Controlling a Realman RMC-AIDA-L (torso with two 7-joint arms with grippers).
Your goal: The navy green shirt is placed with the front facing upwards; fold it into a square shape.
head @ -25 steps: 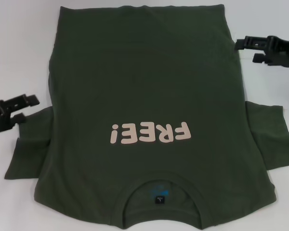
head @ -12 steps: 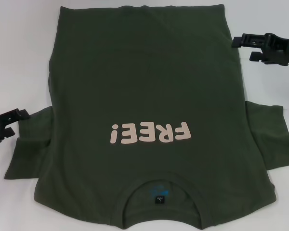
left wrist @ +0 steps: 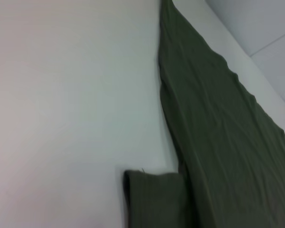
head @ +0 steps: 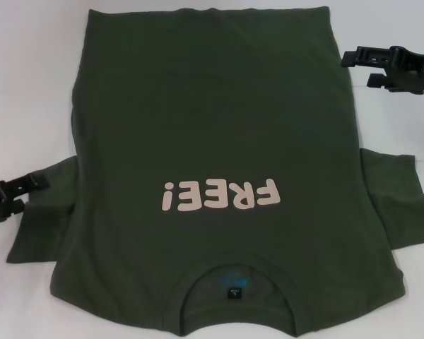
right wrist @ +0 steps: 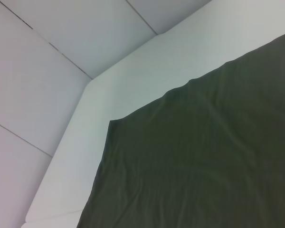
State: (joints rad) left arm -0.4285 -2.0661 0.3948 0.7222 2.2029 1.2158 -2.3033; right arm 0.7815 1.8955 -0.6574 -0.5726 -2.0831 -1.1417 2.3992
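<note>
The navy green shirt (head: 212, 141) lies flat and face up on the white table (head: 28, 85). Its collar (head: 237, 282) is toward me and its hem is at the far side. Pale "FREE!" lettering (head: 220, 195) crosses the chest. Both sleeves are folded and partly tucked under the body. My left gripper (head: 22, 194) is open, just off the tip of the left sleeve (head: 46, 219), with nothing between its fingers. Beside the shirt's far right edge my right gripper (head: 362, 68) hovers open and empty. The left wrist view shows the shirt's side edge (left wrist: 218, 142) and the sleeve (left wrist: 154, 199). A hem corner (right wrist: 204, 156) fills the right wrist view.
Bare white table surrounds the shirt on the left and far right (head: 403, 120). The right wrist view shows the table's rounded corner (right wrist: 85, 142) with a tiled floor (right wrist: 61, 42) beyond it.
My left gripper has moved toward me along the left sleeve's outer end. The right gripper shifted slightly and stays by the far right edge. The shirt has not moved.
</note>
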